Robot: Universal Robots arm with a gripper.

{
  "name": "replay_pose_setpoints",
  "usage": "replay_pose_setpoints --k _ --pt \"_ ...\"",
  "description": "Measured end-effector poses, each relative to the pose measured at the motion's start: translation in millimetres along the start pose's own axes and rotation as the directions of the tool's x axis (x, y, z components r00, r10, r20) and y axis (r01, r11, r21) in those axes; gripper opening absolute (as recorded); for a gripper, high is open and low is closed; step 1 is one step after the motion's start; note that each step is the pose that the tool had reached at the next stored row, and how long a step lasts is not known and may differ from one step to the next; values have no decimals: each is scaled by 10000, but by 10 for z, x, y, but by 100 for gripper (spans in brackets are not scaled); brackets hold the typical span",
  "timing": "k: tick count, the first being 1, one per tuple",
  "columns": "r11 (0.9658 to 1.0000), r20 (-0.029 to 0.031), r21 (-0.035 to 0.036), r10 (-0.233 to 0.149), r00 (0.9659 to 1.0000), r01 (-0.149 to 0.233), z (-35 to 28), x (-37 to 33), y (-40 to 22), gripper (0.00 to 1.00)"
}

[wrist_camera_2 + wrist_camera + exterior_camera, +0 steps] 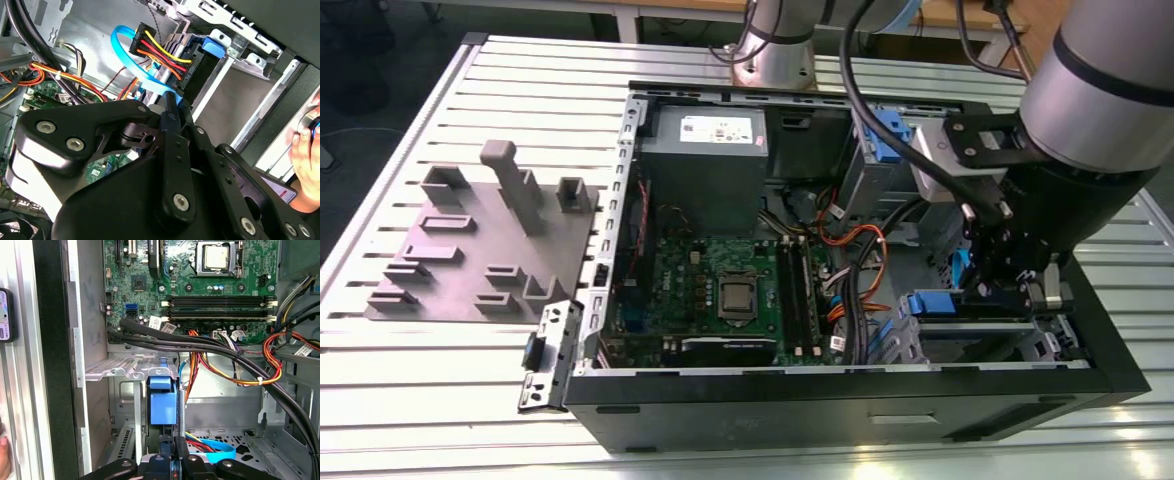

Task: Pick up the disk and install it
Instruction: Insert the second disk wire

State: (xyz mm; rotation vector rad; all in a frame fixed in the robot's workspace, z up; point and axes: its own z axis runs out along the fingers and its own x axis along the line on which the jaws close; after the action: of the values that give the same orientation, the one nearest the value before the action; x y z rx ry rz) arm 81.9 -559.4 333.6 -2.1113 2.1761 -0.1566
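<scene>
Disk going into the drive cage, end effector right on top of it

The end effector (1010,283) is down inside the open computer case (854,395), at the corner by the drive cage (131,371). The disk (163,401) stands on edge in the cage slot, blue carrier frame facing out, directly ahead of the fingertips. Its long axis runs straight along the end effector's line, deeper into the bay. In the first wrist view the fingers (181,460) look pinched narrow on the drive's near edge, so I'd say it's closed on the disk, barely any gap. The blue SATA cable (131,61) and power plug (159,56) sit just beside the slot. A person's hand (304,160) rests outside the case.
</scene>
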Motion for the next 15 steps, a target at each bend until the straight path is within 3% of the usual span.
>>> replay_pose_setpoints --k 15 --pt "10000 90 -2 17 10000 -17 36 5 -10 16"
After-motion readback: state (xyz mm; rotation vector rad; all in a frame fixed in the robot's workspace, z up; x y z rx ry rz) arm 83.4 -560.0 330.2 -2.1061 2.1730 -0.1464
